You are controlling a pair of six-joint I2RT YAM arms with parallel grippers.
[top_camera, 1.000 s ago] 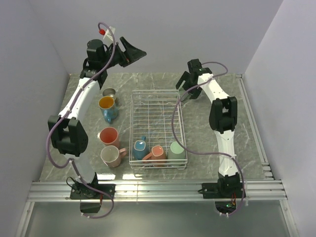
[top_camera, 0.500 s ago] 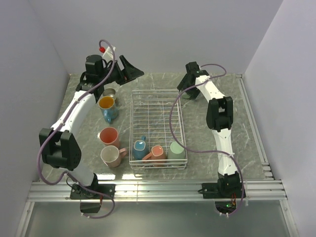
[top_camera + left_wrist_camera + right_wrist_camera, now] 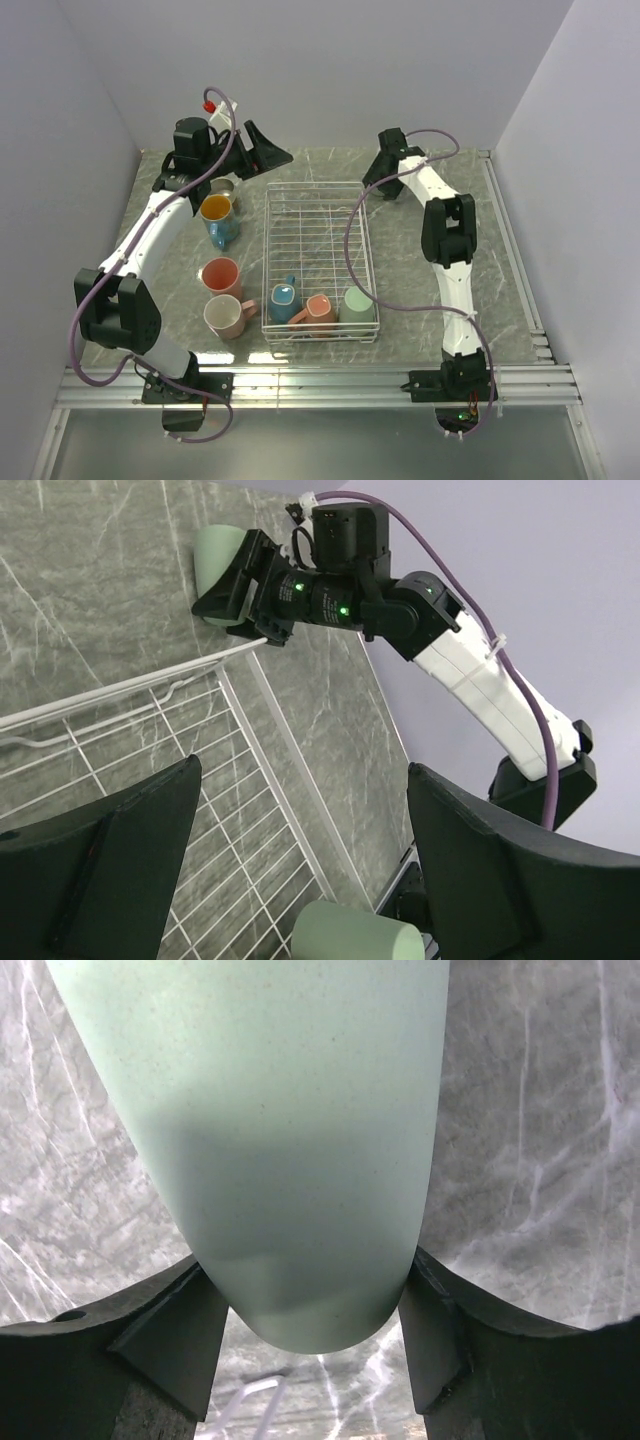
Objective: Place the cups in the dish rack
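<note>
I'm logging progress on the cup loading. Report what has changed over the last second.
The left gripper dropped toward the far left corner of the dish rack, open and empty. The right gripper edged onto the mint green cup beyond the rack's far end, fingers either side. Rack and other cups stayed put.

left arm raised, tool (image 3: 270, 153) wide open; right arm stretched far, tool (image 3: 374, 180) low.

Grey-green marble table (image 3: 500, 250) with pale veins, white wire dish rack (image 3: 318, 225). In it, a teal mug (image 3: 284, 298), salmon mug (image 3: 320, 308) and mint mug (image 3: 359, 302). Outside it, a pink mug (image 3: 220, 274), cream mug (image 3: 224, 316) and orange-lined mug (image 3: 217, 210).
</note>
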